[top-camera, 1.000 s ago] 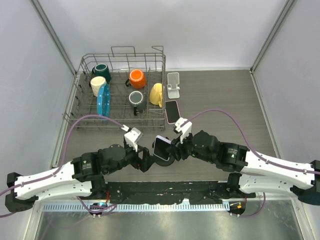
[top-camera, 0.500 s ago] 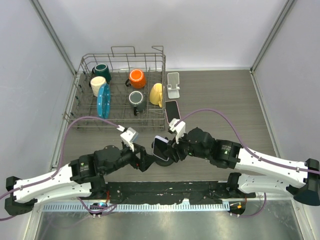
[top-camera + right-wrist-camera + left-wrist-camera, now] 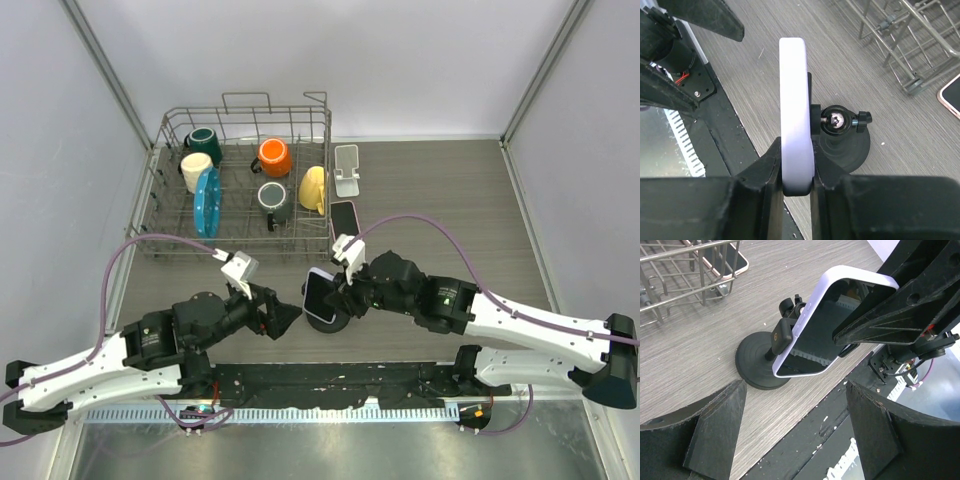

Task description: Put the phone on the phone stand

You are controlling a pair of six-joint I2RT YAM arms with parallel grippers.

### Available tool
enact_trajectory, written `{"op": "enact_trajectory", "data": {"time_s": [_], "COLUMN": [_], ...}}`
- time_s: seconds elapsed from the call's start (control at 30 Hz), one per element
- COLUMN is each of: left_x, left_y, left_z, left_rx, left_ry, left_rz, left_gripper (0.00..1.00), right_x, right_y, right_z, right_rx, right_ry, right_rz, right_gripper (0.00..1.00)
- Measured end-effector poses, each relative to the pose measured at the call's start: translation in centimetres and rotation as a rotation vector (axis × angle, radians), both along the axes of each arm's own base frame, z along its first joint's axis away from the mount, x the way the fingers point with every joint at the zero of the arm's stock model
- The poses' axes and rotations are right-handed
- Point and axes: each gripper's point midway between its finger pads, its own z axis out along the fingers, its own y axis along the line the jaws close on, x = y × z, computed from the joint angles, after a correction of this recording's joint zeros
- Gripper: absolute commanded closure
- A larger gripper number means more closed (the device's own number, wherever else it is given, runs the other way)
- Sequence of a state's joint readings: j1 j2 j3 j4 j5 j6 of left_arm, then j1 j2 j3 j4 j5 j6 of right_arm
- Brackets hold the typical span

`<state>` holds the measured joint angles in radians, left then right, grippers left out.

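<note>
A phone [image 3: 319,297] in a lavender case with a dark screen stands on edge against the clamp head of a black phone stand [image 3: 335,320], which has a round base and a ball joint. My right gripper [image 3: 338,295] is shut on the phone's lower end; in the right wrist view both fingers press the phone [image 3: 796,100] and the gripper [image 3: 797,182] sits just in front of the stand [image 3: 842,137]. My left gripper [image 3: 284,316] is open and empty, left of the phone. The left wrist view shows the phone [image 3: 830,325], the stand [image 3: 757,367] and the left gripper [image 3: 795,435].
A wire dish rack [image 3: 165,190] with mugs and a blue plate stands at the back left. A second phone [image 3: 343,222] with a pink rim lies flat beside it, and a small white stand [image 3: 346,170] is behind that. The black front rail [image 3: 330,380] runs along the near edge.
My left gripper has moved only a little and is still beside the phone. My right gripper has shifted a little left with the phone, onto the black stand.
</note>
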<state>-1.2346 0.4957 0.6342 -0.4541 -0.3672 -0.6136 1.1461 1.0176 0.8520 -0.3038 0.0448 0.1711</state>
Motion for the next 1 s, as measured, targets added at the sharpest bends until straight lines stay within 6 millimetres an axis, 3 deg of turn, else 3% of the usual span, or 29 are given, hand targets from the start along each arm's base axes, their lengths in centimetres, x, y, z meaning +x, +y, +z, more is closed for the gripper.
{"op": "enact_trajectory", "data": {"time_s": [0.17, 0.5, 0.83, 1.0], "left_x": [-0.1, -0.9, -2.2, -2.3], "left_y": [0.5, 3.2, 6.8, 6.9], "left_z": [0.1, 6.3, 12.4, 12.8], "left_rx": [0.008, -0.168, -0.323, -0.316], "left_ry": [0.005, -0.059, -0.109, -0.108], "left_rz": [0.003, 0.013, 0.011, 0.008], "left_gripper": [0.16, 0.16, 0.16, 0.16], "right_x": [-0.6, -4.3, -3.9, -4.3], "right_y": [0.3, 2.8, 7.5, 7.7], "right_z": [0.0, 0.2, 0.3, 0.3], "right_rx": [-0.009, 0.007, 0.038, 0.036], "right_ry": [-0.017, -0.006, 0.016, 0.011], "right_rz": [0.073, 0.389, 0.453, 0.453], "right_gripper": [0.99, 0.99, 0.99, 0.99]}}
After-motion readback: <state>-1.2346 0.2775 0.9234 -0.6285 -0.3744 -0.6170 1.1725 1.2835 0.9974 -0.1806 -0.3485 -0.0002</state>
